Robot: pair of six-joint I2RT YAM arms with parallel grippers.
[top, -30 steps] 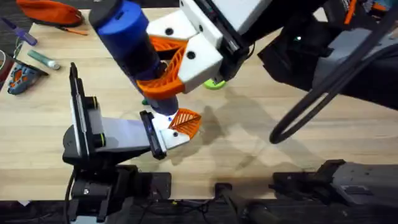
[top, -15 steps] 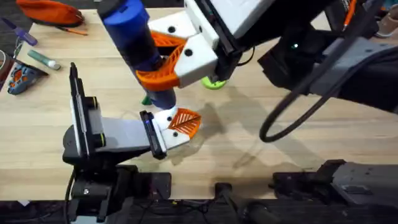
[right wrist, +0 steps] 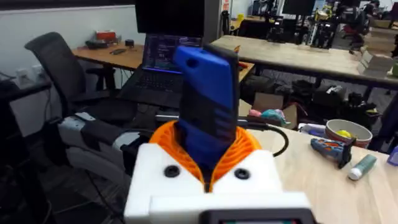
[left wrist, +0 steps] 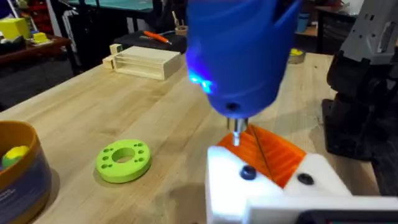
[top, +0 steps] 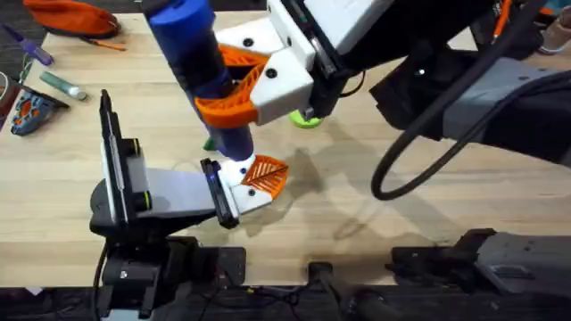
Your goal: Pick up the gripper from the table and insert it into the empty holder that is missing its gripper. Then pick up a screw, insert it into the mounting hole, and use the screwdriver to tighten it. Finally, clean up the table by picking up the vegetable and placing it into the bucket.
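The right arm sweeps in from the 3 o'clock side of the overhead view, large and dark, reaching across the middle of the counter (top: 428,205). Its right end effector (top: 234,96) is clamped on the screwdriver (top: 198,67), orange ribbed pads pressed to either side of the blue barrel. The left arm lies low at 7 o'clock, forearm pointing toward 3 o'clock; whether its left end effector (top: 250,183) is wide or narrow I cannot tell.

The screwdriver stands tilted, butt toward 11 o'clock, a blue light glowing near its nose. Its metal bit (left wrist: 237,132) meets the white holder (left wrist: 273,180) just beside the orange gripper (left wrist: 273,152) seated in it.

The bucket (left wrist: 18,171) sits at the counter's edge. The dark green vegetable (top: 208,144) peeks out at 9 o'clock of the screwdriver's tip.
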